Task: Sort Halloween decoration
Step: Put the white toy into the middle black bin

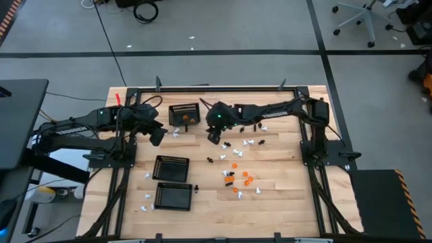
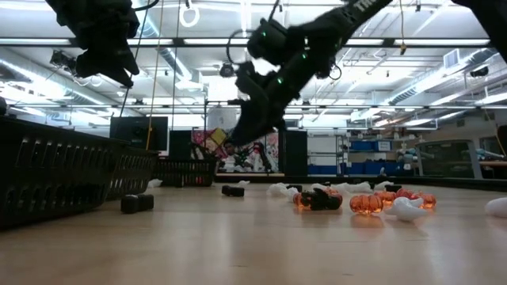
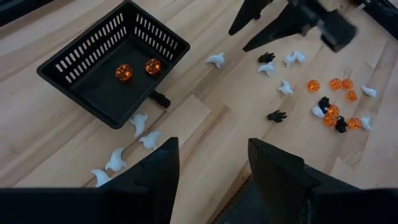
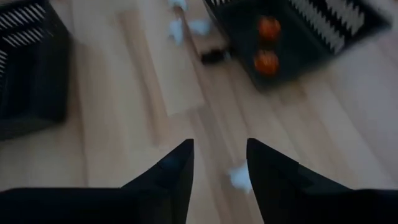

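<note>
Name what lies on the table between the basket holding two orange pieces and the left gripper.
White pieces and one black piece lie between the basket and the left gripper, seen in the left wrist view.

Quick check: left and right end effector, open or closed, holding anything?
Left end effector: open, empty, raised over the table beside the basket with two orange pieces.
Right end effector: open, nothing between its fingers, above a white piece on the wood.

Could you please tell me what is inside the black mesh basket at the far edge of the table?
The basket holds two orange pieces on its dark floor. The rest of the floor looks bare; a strip behind its near wall is hidden.
</note>
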You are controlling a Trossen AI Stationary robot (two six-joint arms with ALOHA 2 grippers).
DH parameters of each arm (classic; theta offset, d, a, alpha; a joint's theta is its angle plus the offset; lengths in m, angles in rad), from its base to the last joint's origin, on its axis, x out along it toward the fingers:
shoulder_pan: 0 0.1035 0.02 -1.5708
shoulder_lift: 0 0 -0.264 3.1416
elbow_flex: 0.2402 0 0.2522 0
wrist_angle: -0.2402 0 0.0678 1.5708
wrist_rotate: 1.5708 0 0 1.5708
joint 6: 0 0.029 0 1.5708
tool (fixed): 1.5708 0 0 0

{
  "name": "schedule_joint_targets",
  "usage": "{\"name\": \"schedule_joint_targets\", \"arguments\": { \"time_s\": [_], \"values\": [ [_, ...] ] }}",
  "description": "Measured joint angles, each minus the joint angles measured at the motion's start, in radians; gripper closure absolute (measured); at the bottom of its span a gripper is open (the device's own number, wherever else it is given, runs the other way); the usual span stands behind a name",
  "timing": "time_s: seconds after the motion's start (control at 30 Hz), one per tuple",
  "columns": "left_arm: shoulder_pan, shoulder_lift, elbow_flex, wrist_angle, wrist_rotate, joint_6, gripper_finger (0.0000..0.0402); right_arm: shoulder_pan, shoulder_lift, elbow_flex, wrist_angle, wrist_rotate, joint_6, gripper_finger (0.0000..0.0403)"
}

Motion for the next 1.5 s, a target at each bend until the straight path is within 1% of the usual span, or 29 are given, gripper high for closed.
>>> {"name": "schedule_joint_targets", "arguments": {
  "time_s": [0.13, 0.37, 0.43, 0.53, 0.63, 0.8, 0.9, 1.1, 1.5],
  "values": [
    [0.000, 0.000, 0.000, 0.000, 0.000, 0.000, 0.0202, -0.001, 0.016, -0.030, 0.032, -0.001, 0.006, 0.0220],
    [0.000, 0.000, 0.000, 0.001, -0.002, 0.003, 0.0202, -0.015, 0.072, -0.031, 0.037, 0.011, 0.000, 0.0149],
    [0.000, 0.000, 0.000, 0.000, -0.002, 0.004, 0.0203, -0.016, 0.092, -0.031, 0.031, 0.023, -0.022, 0.0140],
    [0.000, 0.000, 0.001, -0.002, -0.003, 0.004, 0.0202, -0.012, 0.113, -0.023, 0.042, 0.065, -0.058, 0.0137],
    [-0.001, 0.000, 0.001, -0.004, -0.003, 0.003, 0.0202, -0.011, 0.130, -0.024, 0.058, 0.088, -0.077, 0.0142],
    [-0.001, 0.000, 0.001, -0.005, -0.003, 0.004, 0.0203, -0.011, 0.154, -0.024, 0.086, 0.078, -0.088, 0.0153],
    [-0.001, 0.000, 0.001, -0.006, -0.003, 0.007, 0.0203, -0.007, 0.164, -0.023, 0.102, 0.076, -0.125, 0.0159],
    [-0.001, 0.000, 0.001, -0.008, -0.002, 0.007, 0.0203, 0.006, 0.176, -0.020, 0.084, 0.069, -0.132, 0.0178],
    [-0.001, 0.000, 0.001, -0.009, 0.000, 0.008, 0.0203, 0.022, 0.180, -0.020, 0.070, 0.061, -0.148, 0.0271]
  ]
}}
